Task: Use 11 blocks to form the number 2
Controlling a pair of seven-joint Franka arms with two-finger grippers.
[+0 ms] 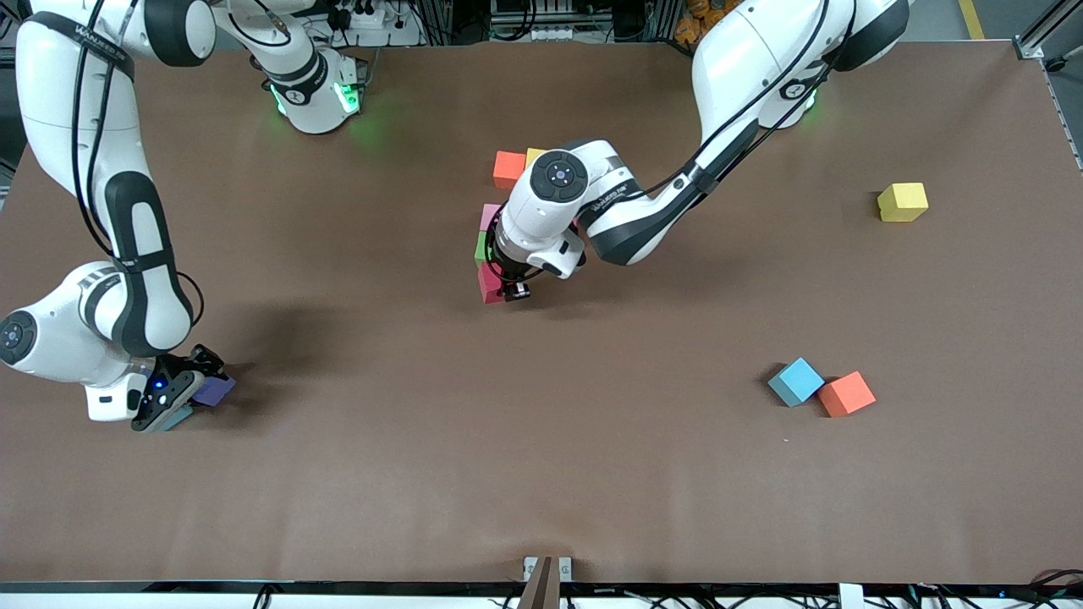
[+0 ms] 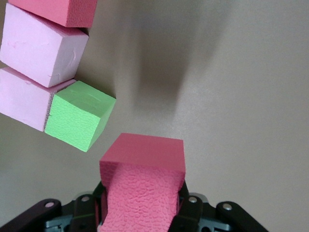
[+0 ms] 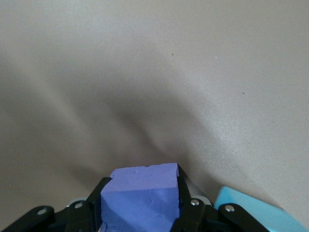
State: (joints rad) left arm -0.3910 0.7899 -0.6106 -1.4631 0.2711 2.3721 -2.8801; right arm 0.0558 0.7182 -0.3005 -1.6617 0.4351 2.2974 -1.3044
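Note:
At the table's middle stands a partial figure of blocks: orange point(image 1: 508, 167), yellow point(image 1: 533, 155), pink point(image 1: 489, 216) and green point(image 1: 481, 247). My left gripper point(image 1: 506, 288) is shut on a red block point(image 1: 489, 284), raised above the table and just nearer the camera than the green one. In the left wrist view the red block point(image 2: 142, 159) fills the jaws beside the green point(image 2: 79, 121) and two pink blocks point(image 2: 43, 48). My right gripper point(image 1: 196, 386), at the right arm's end, is closing on a purple block point(image 1: 215, 391); its fingers are on both sides of that block point(image 3: 142, 198).
A light blue block point(image 1: 173, 418) lies right beside the right gripper, its corner point(image 3: 251, 215) showing in the right wrist view. Toward the left arm's end lie a loose yellow block point(image 1: 903, 202), a light blue block point(image 1: 795, 381) and an orange block point(image 1: 846, 393).

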